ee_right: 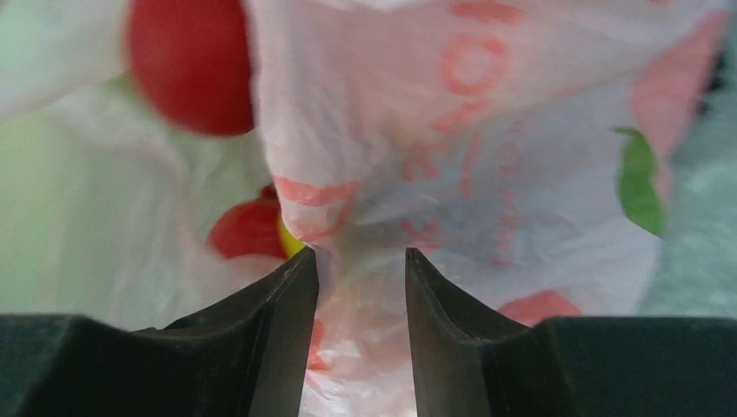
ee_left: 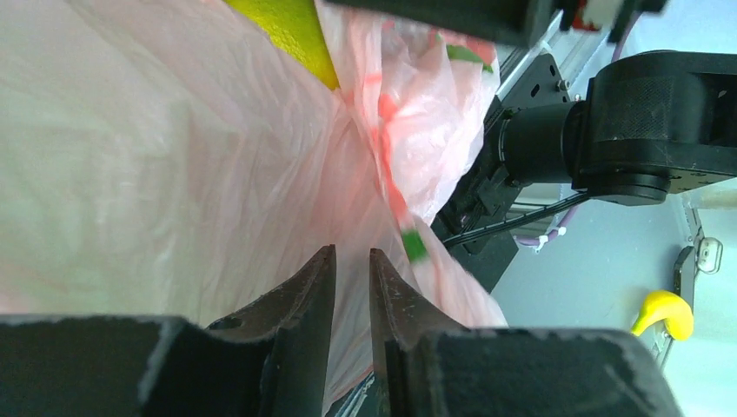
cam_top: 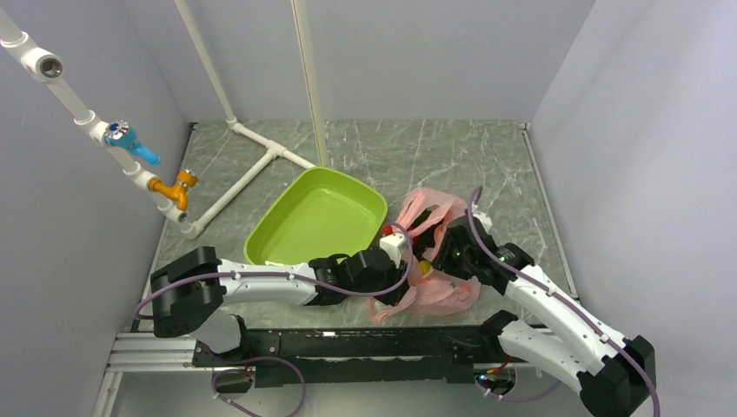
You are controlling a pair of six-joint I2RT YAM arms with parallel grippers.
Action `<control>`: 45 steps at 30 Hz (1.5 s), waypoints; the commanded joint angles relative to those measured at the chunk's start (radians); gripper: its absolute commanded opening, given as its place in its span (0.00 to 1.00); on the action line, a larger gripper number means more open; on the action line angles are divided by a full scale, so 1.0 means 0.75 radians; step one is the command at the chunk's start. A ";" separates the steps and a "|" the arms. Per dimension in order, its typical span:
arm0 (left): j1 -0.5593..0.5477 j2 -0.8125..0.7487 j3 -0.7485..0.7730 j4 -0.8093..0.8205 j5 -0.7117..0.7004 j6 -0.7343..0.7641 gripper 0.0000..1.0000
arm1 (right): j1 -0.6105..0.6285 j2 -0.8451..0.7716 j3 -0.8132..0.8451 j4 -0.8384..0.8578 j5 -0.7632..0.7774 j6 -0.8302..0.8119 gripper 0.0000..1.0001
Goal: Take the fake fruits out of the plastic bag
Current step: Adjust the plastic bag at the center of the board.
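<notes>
Bag pink, crinkled, red fruits inside, left fingers part open at it, right fingers astride, hold unclear

Overhead view: bright, even light; soft shadows at 6 o'clock.
Wrist views: plastic bag blurred close-up; red fruit at 11 o'clock defocused.

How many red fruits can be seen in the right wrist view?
2. The upper red fruit sits top left, blurred; the lower red fruit peeks from behind a fold of the plastic bag, left of centre. More may be hidden in the bag.
</notes>
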 commanded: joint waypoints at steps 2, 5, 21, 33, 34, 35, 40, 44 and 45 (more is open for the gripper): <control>-0.007 0.070 -0.004 0.114 0.076 -0.024 0.26 | -0.120 -0.032 -0.027 -0.312 0.265 0.341 0.54; -0.007 0.070 -0.059 0.154 0.092 -0.048 0.26 | -0.191 -0.101 -0.044 -0.321 0.229 0.285 0.60; -0.087 0.215 -0.111 0.232 0.025 -0.097 0.28 | -0.398 -0.106 0.035 -0.437 -0.151 0.173 1.00; 0.021 0.164 -0.176 0.142 -0.050 -0.090 0.25 | -0.400 -0.282 -0.417 0.654 -0.438 0.009 0.73; 0.021 0.158 -0.165 0.116 -0.049 -0.065 0.24 | -0.400 -0.279 -0.420 0.716 -0.433 -0.022 0.65; 0.021 0.152 -0.151 0.093 -0.043 -0.043 0.23 | -0.402 -0.267 -0.413 0.742 -0.414 -0.047 0.56; -0.008 0.089 -0.114 0.030 -0.014 0.022 0.23 | -0.401 -0.233 -0.327 0.622 -0.377 -0.154 0.00; -0.029 -0.045 -0.034 -0.089 0.053 0.086 0.42 | -0.400 -0.386 -0.371 0.504 -0.443 -0.150 0.00; -0.034 -0.103 -0.005 -0.126 0.054 0.111 0.49 | -0.402 -0.439 -0.398 0.486 -0.471 -0.134 0.00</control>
